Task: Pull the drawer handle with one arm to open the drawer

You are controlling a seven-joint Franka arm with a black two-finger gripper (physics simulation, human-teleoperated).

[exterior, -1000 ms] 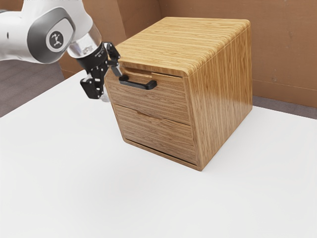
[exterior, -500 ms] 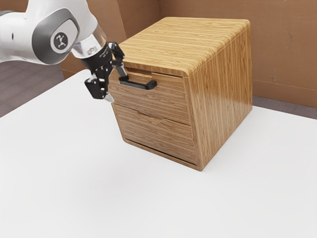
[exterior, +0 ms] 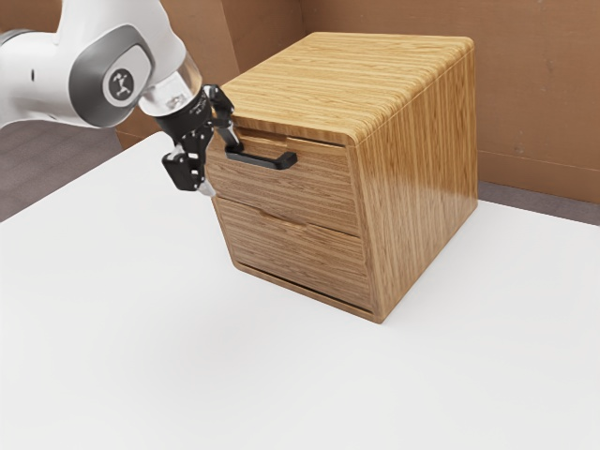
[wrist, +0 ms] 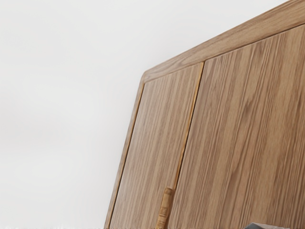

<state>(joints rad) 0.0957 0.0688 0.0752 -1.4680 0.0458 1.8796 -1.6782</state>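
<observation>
One small shift: your gripper [exterior: 212, 156], spread wide, has edged up to the handle [exterior: 263, 160]; the drawer [exterior: 305, 187] is shut, so grasping comes next.

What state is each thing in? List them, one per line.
Top drawer: shut.
Bottom drawer: shut.
Handle: not gripped.
Claw: open, at the handle's end on the exterior view's left.
Cabinet: upright on the table.
</observation>
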